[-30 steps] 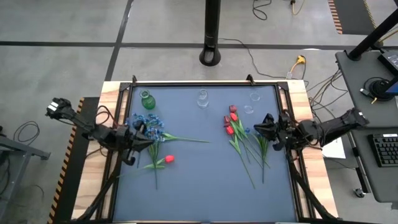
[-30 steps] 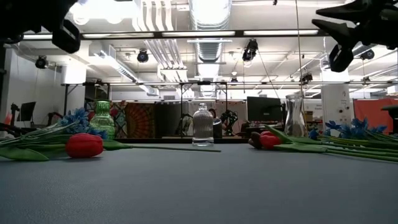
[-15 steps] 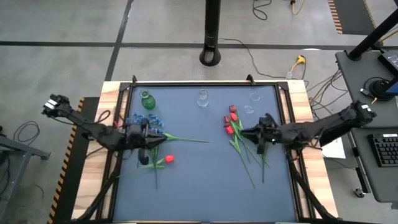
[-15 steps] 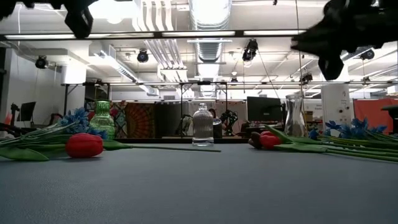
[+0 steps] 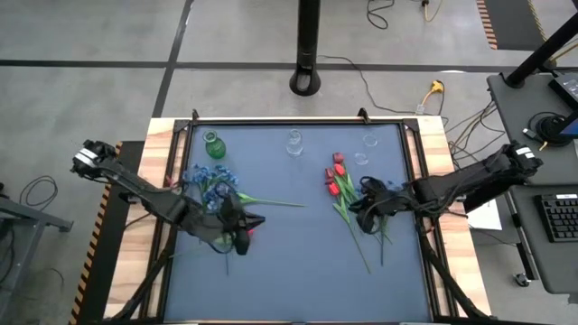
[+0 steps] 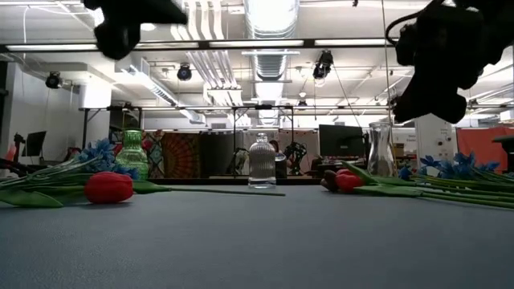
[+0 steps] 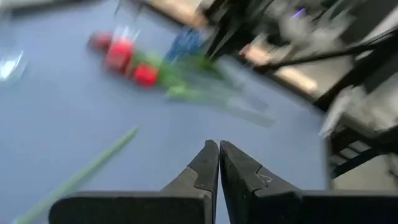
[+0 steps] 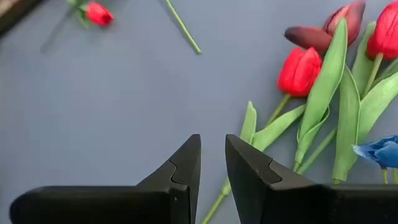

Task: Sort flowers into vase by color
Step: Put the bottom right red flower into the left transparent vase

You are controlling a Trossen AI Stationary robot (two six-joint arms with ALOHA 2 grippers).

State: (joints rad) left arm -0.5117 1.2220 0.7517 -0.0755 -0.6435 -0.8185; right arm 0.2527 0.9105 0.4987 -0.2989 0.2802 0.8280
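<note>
The flowers lie flat on the blue table in two groups. At the left are blue blossoms (image 5: pixel 213 180) and a red tulip (image 5: pixel 245 232) (image 6: pixel 108 187). At the right are red tulips (image 5: pixel 334 185) (image 8: pixel 300 70), a maroon bloom (image 8: pixel 329 31) and blue blossoms (image 8: pixel 379 151). A green vase (image 5: pixel 213 144), a clear vase (image 5: pixel 294 142) and another clear vase (image 5: pixel 368 144) stand along the far side. My left gripper (image 5: pixel 253 223) (image 7: pixel 219 146) hovers shut over the left red tulip. My right gripper (image 5: pixel 354 206) (image 8: pixel 213 146) hovers over the right group's stems, slightly open, with nothing between its fingers.
A long green stem (image 5: pixel 271 201) (image 7: pixel 81 177) runs from the blue blossoms toward the table's middle. A wooden frame (image 5: pixel 163 135) borders the blue mat. The middle and the near part of the mat (image 5: pixel 298 271) are bare.
My left gripper has reached out from the blue blossoms toward the table's right and near edge and now stands over the left red tulip. My right gripper has come down over the right flower group's stems. No flower has moved.
</note>
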